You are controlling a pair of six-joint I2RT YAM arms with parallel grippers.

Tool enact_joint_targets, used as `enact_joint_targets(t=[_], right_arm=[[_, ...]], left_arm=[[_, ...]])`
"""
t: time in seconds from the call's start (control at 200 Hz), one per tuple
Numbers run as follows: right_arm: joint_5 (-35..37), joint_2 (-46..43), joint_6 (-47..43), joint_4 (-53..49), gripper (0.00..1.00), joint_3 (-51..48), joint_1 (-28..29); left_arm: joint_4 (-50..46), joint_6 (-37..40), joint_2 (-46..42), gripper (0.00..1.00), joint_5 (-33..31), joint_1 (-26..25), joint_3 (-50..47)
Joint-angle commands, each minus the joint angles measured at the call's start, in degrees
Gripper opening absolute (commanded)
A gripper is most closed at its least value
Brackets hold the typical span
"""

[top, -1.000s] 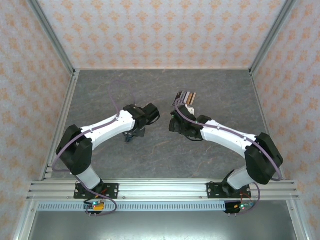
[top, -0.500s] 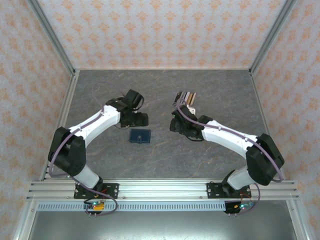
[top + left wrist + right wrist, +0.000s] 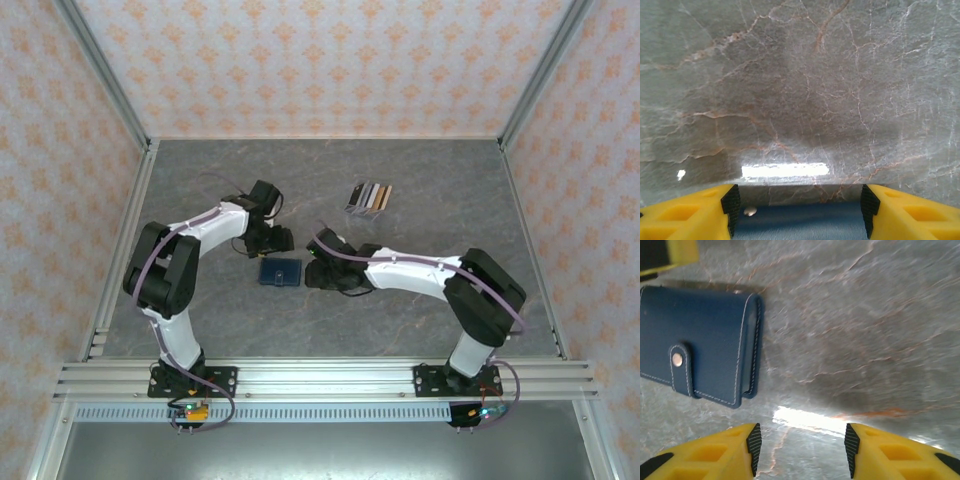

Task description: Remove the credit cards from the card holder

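Card holder [image 3: 280,272], shut and flat on the surface [image 3: 430,180], partly cropped in both wrist views. Left claw [image 3: 797,207]: released, jaws straddling a sliver of the card holder at the frame's lower edge; contact unclear. Right claw [image 3: 800,450]: released, empty, just beside it.

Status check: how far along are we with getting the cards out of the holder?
Looks not yet begun, though a fan of cards lies on the table, apart from the card holder, which is snapped shut. In hand: nothing; left pincer and right pincer are open. Left: opening the holder and taking the cards out.
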Motion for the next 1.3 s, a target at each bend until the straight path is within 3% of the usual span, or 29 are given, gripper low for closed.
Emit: enact_joint_targets(t=[0.0, 0.19, 0.385, 0.841, 1.126, 1.291], right_arm=[[-1.98, 1.79, 2.12, 2.46, 0.50, 2.08, 1.12], [-1.47, 3.04, 3.44, 1.80, 0.50, 2.54, 1.71], [3.99, 2.05, 4.07, -2.83, 0.50, 3.03, 1.69], [5.30, 0.90, 5.59, -3.26, 0.45, 2.10, 1.72], [0.28, 4.69, 4.05, -1.76, 0.42, 5.47, 1.72], [-3.35, 6.52, 3.66, -0.01, 0.46, 5.79, 1.70]], left_arm=[[-0.20, 1.20, -0.33, 0.67, 0.66, 0.26, 0.77], [-0.13, 1.14, -5.01, 0.67, 1.79, 0.18, -4.21], [-1.46, 2.44, -8.04, 0.67, 3.81, -0.41, -8.13], [7.02, -3.38, -16.71, 0.65, 12.06, -6.77, -17.19], [5.86, -5.68, -21.62, 0.57, 7.29, -1.77, -19.07], [6.73, -6.56, -21.59, 0.57, 7.18, -0.31, -21.01]])
